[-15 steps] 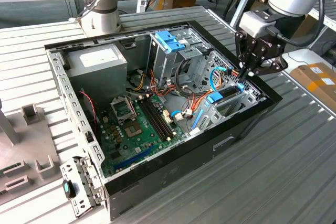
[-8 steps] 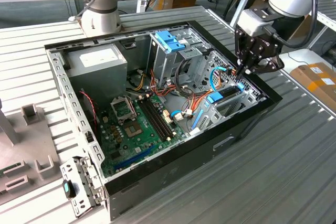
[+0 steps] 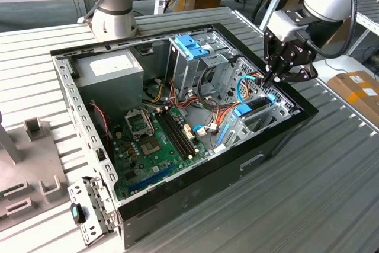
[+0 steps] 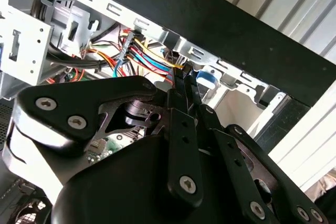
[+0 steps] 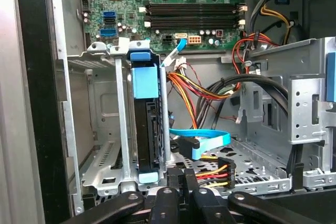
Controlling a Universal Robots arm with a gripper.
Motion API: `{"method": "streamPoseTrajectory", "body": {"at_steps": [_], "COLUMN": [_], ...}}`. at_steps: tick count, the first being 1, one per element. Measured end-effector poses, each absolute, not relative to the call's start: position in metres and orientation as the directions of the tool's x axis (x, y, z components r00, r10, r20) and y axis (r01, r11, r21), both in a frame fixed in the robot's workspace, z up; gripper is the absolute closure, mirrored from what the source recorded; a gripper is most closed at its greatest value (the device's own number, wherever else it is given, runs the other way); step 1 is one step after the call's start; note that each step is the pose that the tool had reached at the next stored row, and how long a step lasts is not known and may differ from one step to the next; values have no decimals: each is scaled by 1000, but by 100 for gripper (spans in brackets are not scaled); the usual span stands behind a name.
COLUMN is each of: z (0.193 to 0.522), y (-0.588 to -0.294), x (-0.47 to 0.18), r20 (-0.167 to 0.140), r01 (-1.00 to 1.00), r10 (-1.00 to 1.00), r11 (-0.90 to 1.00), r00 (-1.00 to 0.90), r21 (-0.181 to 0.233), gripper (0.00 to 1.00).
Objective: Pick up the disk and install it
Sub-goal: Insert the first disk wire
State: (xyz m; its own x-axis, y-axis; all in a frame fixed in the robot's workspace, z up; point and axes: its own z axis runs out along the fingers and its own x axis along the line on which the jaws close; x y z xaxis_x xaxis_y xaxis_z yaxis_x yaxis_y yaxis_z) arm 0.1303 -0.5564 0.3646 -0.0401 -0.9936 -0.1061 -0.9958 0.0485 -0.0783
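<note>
**Blue-bracketed disk seated on edge in the drive cage, gripper just beside it**

Exterior view: black open PC case [image 3: 278, 137] lies on its side on a slatted metal table [image 3: 331, 194]. Gripper [image 3: 277, 79] hangs over the case's corner at about 3 o'clock of the case, tips just beside the disk [image 3: 256, 108], which sits in a slot of the small metal cage [image 3: 260, 119], blue bracket up. Fingers look drawn together, nothing between them. Grey power-supply box [image 3: 112, 70] at 10 o'clock, green motherboard [image 3: 157, 143] at centre, blue latch [image 3: 192, 45] on the taller drive cage at 12 o'clock. A second robot arm's base [image 3: 115, 4] stands beyond the case at 11 o'clock. Loose metal bracket with a teal knob [image 3: 83, 211] lies on the table at 7 o'clock.

Second wrist view: black gripper linkage [image 4: 184, 145] up close; the two fingers [image 4: 181, 85] run side by side, closed, tips near a bundle of coloured wires [image 4: 147, 56] and a blue connector [image 4: 206, 78] under the black case rim [image 4: 236, 30].

First wrist view: disk [image 5: 146, 124] stands on edge between the cage's metal rails [image 5: 122, 119], its blue bracket tab [image 5: 144, 80] on top. Gripper fingers [image 5: 177, 179] sit together just beside the disk's near end, not clamped on it. Blue flat cable [image 5: 202, 140] and red-yellow wires [image 5: 207, 90] lie beside the cage; motherboard [image 5: 173, 3] beyond.
</note>
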Motion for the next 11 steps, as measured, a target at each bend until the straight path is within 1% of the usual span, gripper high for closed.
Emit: {"method": "streamPoseTrajectory", "body": {"at_steps": [4, 11], "z": [364, 360], "y": [-562, -567], "x": [128, 115], "r20": [-97, -97], "r01": [-996, -996], "r10": [-994, -995], "r11": [48, 48], "r00": [-40, -40], "r21": [-79, -79], "gripper": [84, 84]}}
